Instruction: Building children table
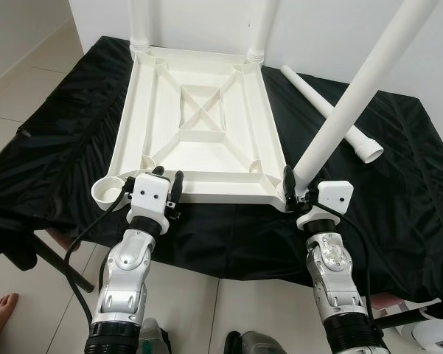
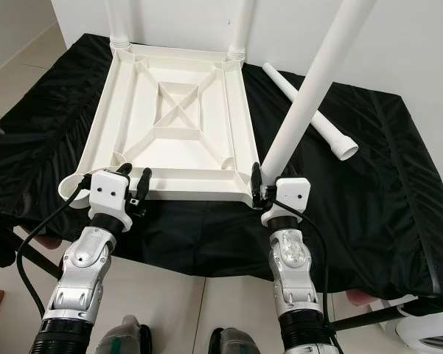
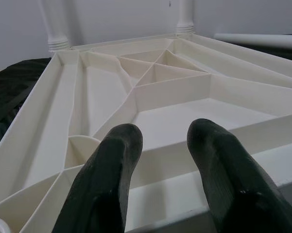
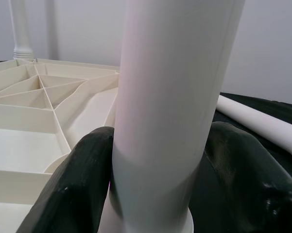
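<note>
The white plastic table top [image 1: 155, 96] lies upside down on a black cloth, ribs facing up. Two white legs [image 1: 141, 22] [image 1: 262, 26] stand in its far corners. My right gripper [image 1: 296, 190] is shut on a third leg [image 1: 354, 96], whose lower end sits at the near right corner socket and which leans up to the right; the right wrist view has both fingers [image 4: 77, 184] pressed against this leg [image 4: 170, 73]. A fourth leg [image 1: 304, 87] lies loose on the cloth at the right. My left gripper [image 1: 169, 181] hovers open over the near rim, beside the empty near left socket [image 1: 107, 190].
The black cloth [image 1: 398, 184] covers a low surface with tiled floor around it. A white wall rises behind the table top. A person's bare foot [image 1: 0, 306] is at the lower left. A black bar [image 1: 37, 254] sticks out under the cloth's left edge.
</note>
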Robot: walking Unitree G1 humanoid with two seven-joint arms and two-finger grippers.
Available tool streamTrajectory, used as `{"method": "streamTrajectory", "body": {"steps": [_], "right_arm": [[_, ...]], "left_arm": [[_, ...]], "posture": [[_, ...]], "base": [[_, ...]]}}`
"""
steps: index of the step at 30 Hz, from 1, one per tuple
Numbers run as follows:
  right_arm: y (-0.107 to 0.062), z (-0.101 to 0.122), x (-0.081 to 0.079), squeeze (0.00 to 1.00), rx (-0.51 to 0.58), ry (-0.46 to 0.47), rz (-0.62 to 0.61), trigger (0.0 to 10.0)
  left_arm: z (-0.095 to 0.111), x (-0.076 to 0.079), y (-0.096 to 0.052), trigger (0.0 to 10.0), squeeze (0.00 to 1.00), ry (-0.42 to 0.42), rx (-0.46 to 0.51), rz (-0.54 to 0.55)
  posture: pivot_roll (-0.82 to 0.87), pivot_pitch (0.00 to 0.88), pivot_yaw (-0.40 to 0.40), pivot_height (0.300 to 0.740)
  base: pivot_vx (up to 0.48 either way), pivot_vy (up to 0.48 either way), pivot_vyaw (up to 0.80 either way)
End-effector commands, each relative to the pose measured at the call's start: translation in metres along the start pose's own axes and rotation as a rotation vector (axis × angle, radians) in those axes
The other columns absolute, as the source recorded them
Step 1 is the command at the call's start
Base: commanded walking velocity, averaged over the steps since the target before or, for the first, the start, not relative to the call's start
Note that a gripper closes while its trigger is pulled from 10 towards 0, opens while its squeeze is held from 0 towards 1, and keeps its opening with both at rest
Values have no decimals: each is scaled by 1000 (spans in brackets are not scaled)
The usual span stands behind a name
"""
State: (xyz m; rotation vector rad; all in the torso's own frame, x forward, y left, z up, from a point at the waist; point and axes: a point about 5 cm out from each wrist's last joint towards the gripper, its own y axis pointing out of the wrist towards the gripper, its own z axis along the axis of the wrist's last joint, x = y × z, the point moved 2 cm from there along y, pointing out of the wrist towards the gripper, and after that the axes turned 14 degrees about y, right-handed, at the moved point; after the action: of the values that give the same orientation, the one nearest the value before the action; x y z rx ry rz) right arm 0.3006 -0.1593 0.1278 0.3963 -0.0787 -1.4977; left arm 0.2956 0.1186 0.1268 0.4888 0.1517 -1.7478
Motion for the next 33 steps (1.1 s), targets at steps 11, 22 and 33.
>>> {"method": "streamTrajectory", "body": {"steps": [11, 22, 33], "right_arm": [[-3, -1, 8, 0, -17, -23, 3, 10000], [0, 5, 19, 0, -38, -61, 50, 10000], [2, 10, 27, 0, -45, -86, 72, 10000]], "left_arm": [[-4, -1, -1, 10000, 0, -8, -36, 92], [-3, 2, -2, 10000, 0, 14, -30, 74], [-1, 6, -2, 10000, 0, 59, -8, 19]], "posture": [[39, 30, -78, 740], [35, 36, -81, 740], [36, 49, -81, 740]], "base": [[0, 0, 0], [0, 0, 0], [0, 0, 0]]}}
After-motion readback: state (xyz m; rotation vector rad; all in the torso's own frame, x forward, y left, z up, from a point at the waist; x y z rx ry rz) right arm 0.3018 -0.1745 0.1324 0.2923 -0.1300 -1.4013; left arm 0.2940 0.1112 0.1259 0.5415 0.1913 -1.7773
